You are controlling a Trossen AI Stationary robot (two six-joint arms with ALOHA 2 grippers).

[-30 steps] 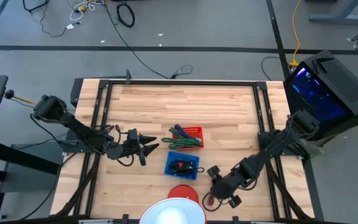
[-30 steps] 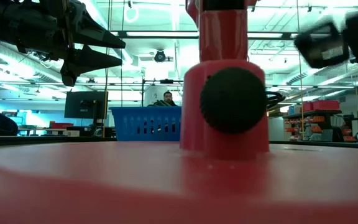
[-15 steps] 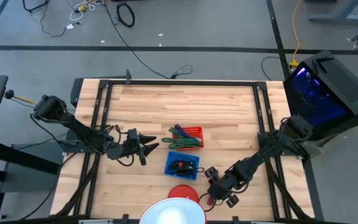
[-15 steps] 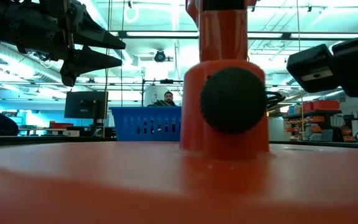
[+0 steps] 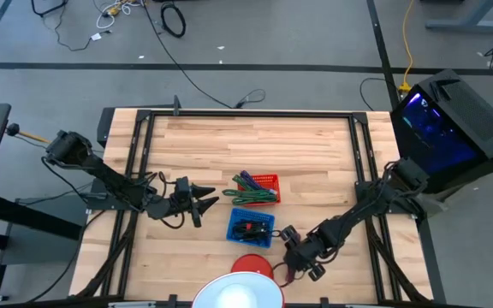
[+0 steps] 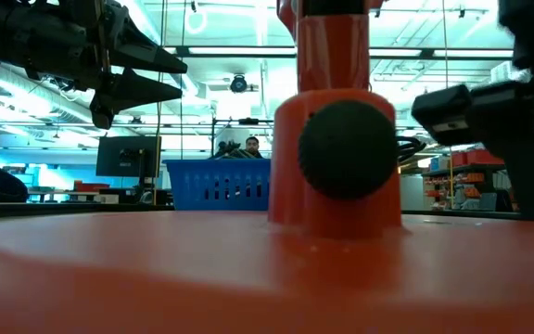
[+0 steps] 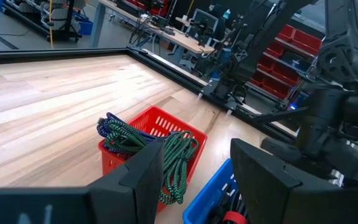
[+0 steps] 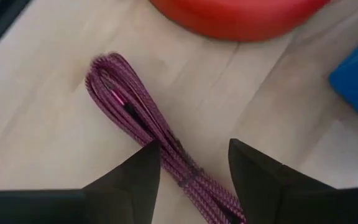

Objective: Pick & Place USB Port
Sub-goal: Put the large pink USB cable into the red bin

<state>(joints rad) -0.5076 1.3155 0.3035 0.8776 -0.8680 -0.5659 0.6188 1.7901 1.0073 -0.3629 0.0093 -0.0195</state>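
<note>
A coiled magenta braided USB cable (image 8: 132, 118) lies flat on the wooden table beside a red round base (image 8: 241, 15); the high view shows the cable (image 5: 287, 275) near the table's front edge. My right gripper (image 8: 194, 168) is open and points steeply down over it, one finger on each side of the bundle's near end; whether they touch it I cannot tell. My left gripper (image 5: 202, 202) hovers open and level at centre left, holding nothing, pointing at the baskets.
A red basket (image 5: 266, 181) holds green and blue cables (image 7: 178, 155). A blue basket (image 5: 250, 226) with dark cables stands just in front of it. The red base (image 5: 252, 266) and a white dome (image 5: 238, 294) sit at the front edge. Bare wood lies toward the far side.
My right gripper has come down and a little toward the table's left, closing in on the magenta cable beside the red base. The cable and the left arm have kept still.
</note>
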